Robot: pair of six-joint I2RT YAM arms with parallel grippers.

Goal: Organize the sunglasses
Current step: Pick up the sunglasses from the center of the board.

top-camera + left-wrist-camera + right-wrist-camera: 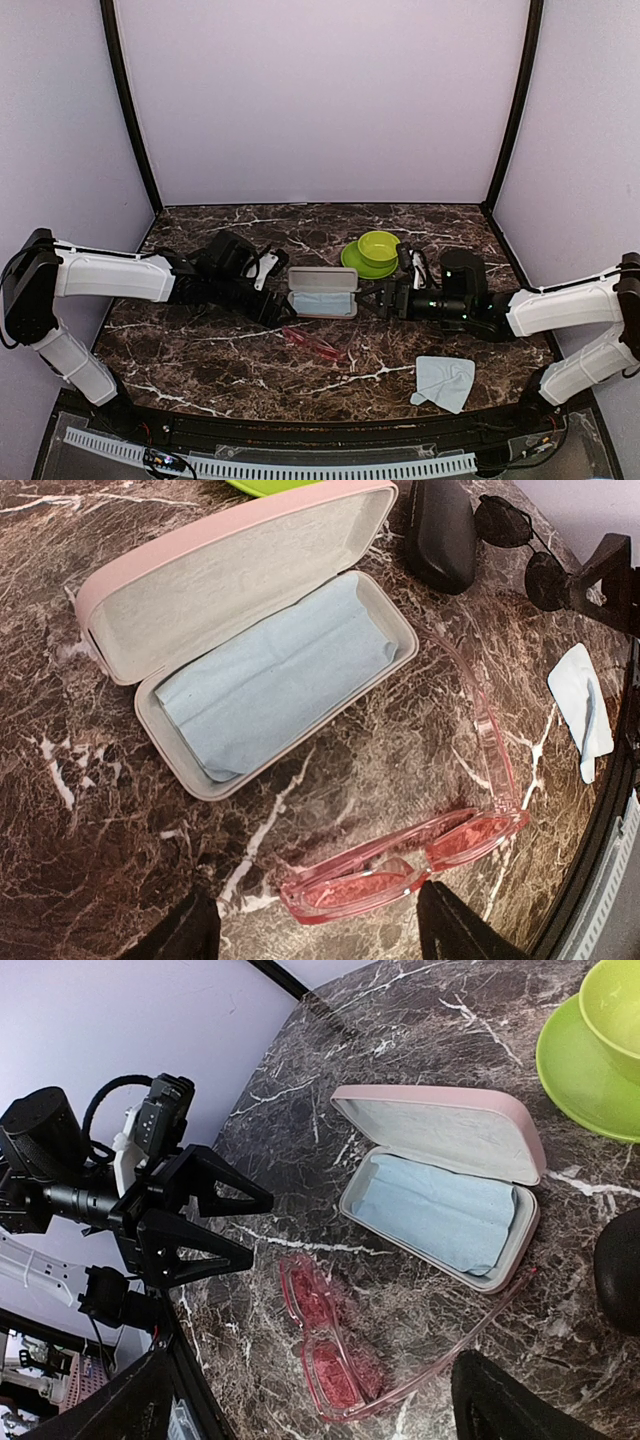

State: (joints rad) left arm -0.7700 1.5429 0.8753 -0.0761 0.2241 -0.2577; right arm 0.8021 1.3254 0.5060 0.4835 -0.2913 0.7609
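The red-pink sunglasses lie on the marble just in front of the open pink case, one temple swung out. My left gripper hovers beside them, open, with both fingers short of the frame and not touching it. My right gripper is wide open and empty above the same pair, facing the left gripper. The black wire-framed sunglasses rest beside the black oval case.
The pink case holds a blue cloth. A green bowl on a green plate stands behind it. A second pale blue cloth lies near the front right edge. The grippers are close together at the table's middle.
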